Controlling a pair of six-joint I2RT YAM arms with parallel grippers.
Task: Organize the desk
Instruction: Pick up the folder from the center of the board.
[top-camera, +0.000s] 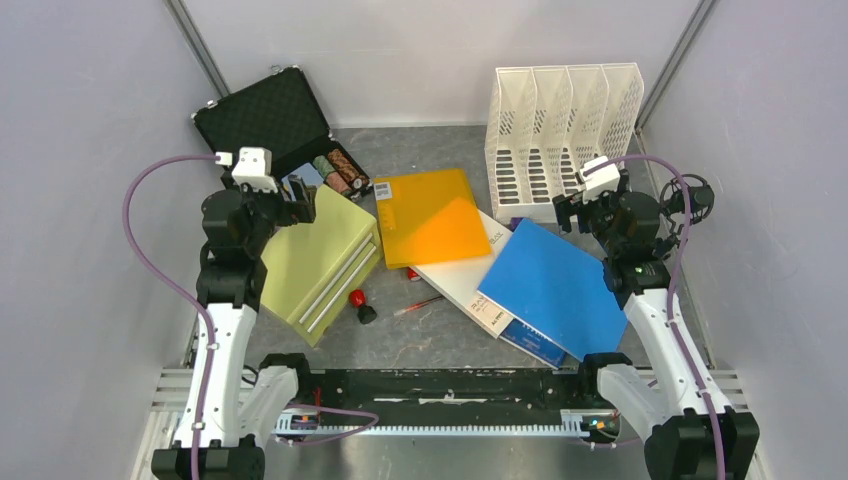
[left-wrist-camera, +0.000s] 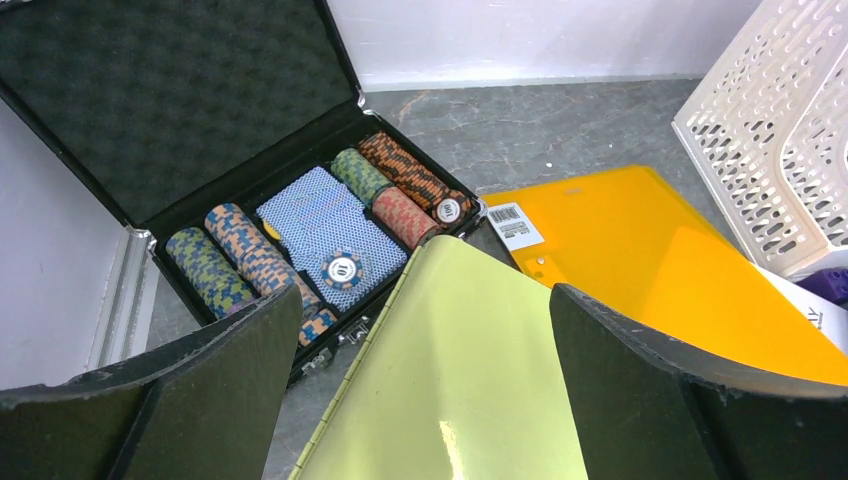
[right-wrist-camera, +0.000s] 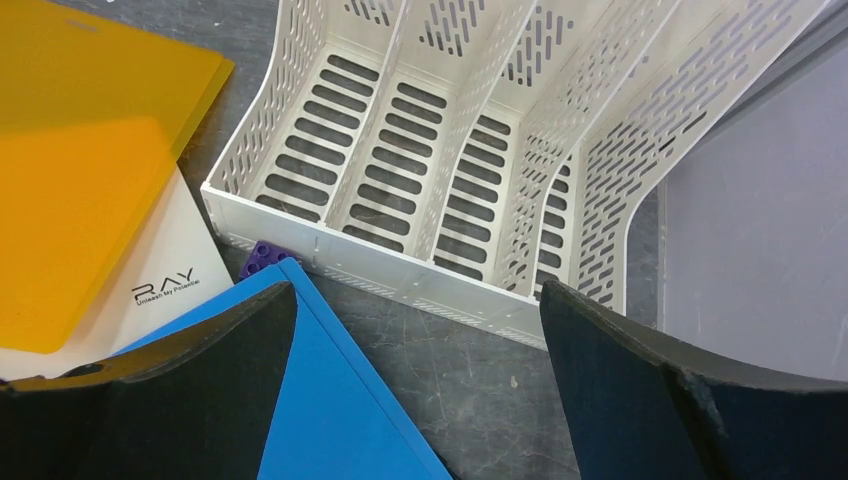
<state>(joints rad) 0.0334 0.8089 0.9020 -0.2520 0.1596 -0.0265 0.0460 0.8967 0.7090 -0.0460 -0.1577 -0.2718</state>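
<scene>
The surface (top-camera: 440, 340), dark grey with pale marbled veining, runs under everything from your arms' bases to the back wall. The white box (right-wrist-camera: 185, 250) reads "RAY", and the small print beneath seems to say "Unleash My Potential". The orange folder (left-wrist-camera: 650, 270) carries a barcode sticker (left-wrist-camera: 515, 225). You have two folders, counting the blue folder (top-camera: 555, 285), one white box, one four-slot file rack (right-wrist-camera: 430, 190), one chip case (left-wrist-camera: 200, 120) and one drawer cabinet (left-wrist-camera: 460, 380). Left jaws and right jaws both gape wide, holding nothing.
</scene>
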